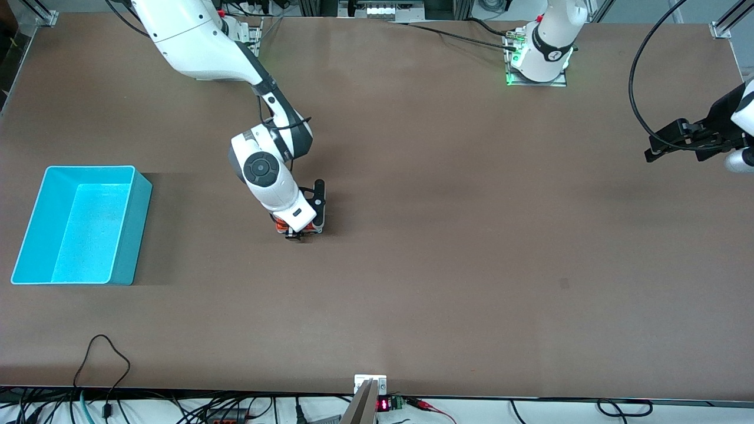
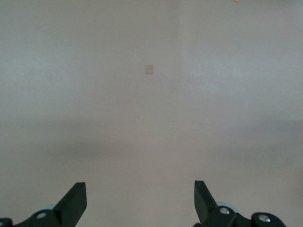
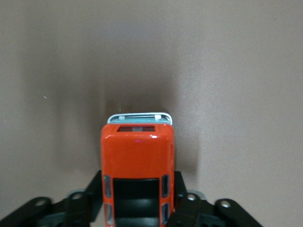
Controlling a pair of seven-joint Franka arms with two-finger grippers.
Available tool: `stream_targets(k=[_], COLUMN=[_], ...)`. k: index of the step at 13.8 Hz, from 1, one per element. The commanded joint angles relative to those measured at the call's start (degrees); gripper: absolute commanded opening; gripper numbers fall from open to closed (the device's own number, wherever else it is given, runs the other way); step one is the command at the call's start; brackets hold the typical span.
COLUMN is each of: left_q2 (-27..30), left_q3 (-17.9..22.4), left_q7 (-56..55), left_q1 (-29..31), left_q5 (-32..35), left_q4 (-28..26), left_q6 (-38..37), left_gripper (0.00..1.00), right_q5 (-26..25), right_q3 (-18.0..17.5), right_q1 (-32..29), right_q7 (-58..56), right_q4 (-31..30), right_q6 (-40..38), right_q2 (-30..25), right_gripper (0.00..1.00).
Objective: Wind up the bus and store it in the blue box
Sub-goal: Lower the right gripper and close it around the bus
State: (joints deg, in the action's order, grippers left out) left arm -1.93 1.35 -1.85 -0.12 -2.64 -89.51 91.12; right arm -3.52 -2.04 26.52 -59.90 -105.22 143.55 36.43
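In the front view, the right arm reaches down from its base to about the middle of the table [image 1: 447, 247]. Its right gripper [image 1: 299, 233] is low at the table surface, and a small part of the orange bus [image 1: 279, 224] shows just under the white wrist housing. The blue box [image 1: 134, 232] stands on the table toward the right arm's end, well apart from the bus; inside it only its own pale floor shows. The left arm waits at its own end of the table — the left gripper [image 1: 652, 151] hangs in the air over the table's edge zone there, with a black cable looping above it.

In the left wrist view, the left gripper [image 2: 140, 201] has its two dark fingers [image 2: 73, 201] set wide apart, with nothing between them. Under it lies only the bare brown table, with one small pale mark on it.

In the right wrist view, the bus [image 3: 137, 165] sits on the table between the black fingers [image 3: 92, 191] of the right gripper [image 3: 138, 194]. The fingers are at both sides of the orange body, and the gripper is still closing on the bus. The dark roof panel is near the wrist, and the whitish bumper end points away from it.
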Motion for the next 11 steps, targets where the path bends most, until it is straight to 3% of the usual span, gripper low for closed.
stream_targets(k=[1, 5, 9, 11], left_q2=[0.7, 0.7, 0.7, 0.7], left_q3=[-0.03, -0.03, -0.03, -0.03], left_q7=[1.15, 1.06, 1.06, 1.06], left_q1=[-0.05, -0.05, -0.14, -0.05], left_q5=[-0.35, -0.35, -0.35, -0.35], left_q4=[-1.19, -1.28, -1.28, -1.28], left_q6=[0.81, 0.72, 0.72, 0.72], left_gripper=[1.0, 1.0, 1.0, 1.0], right_q5=[0.09, 0.36, 0.09, 0.27], right_q3=[0.02, 0.02, 3.17, 7.82], right_q1=[-0.77, -0.95, -2.44, -2.35], right_q7=[0.39, 2.93, 8.3, 8.66], right_q4=[0.89, 2.81, 12.82, 16.17], right_q6=[0.5, -0.63, -22.03, -28.04], right_q2=[0.4, -0.04, -3.19, -4.86], right_gripper=[0.0, 0.0, 0.0, 0.0])
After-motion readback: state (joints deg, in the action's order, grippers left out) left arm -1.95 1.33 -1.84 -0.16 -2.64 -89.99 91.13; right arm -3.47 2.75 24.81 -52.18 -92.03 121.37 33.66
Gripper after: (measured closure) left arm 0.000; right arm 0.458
